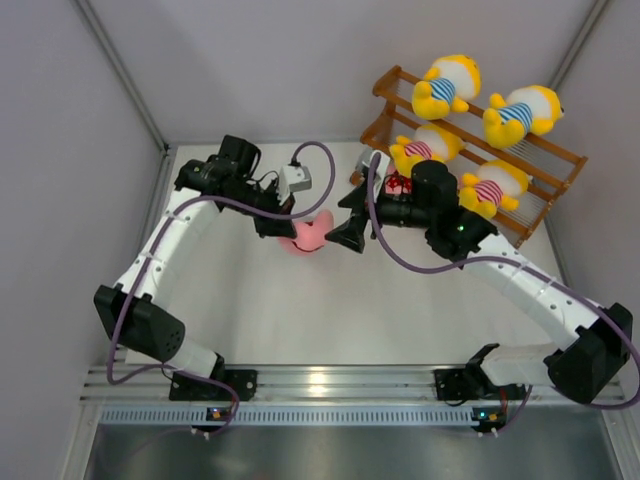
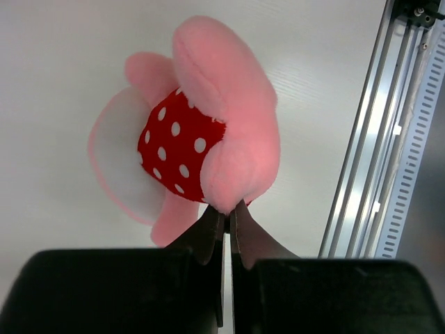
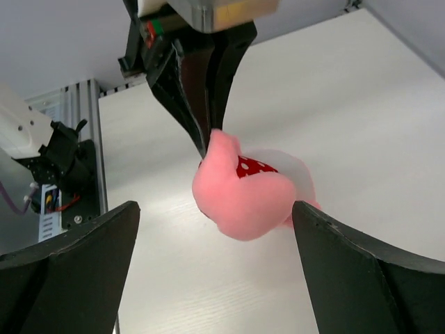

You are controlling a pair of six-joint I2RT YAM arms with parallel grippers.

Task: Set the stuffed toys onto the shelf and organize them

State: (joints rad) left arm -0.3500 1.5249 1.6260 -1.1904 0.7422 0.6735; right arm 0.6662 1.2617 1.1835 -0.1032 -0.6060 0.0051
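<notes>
Pinching a pink toy (image 2: 208, 132) in a red white-dotted outfit by one soft edge, the left gripper (image 2: 226, 229) has its jaws almost closed on the plush, at the middle of the table (image 1: 300, 320). Just right of it the right gripper (image 1: 342, 218) faces the toy, jaws spread wide, holding nothing. On the shelf (image 1: 556, 160) at the far right sit four yellow toys (image 1: 447, 85), two higher, two lower. A second red-dotted toy (image 1: 398, 185) shows at the shelf's left end, mostly hidden by the right arm
</notes>
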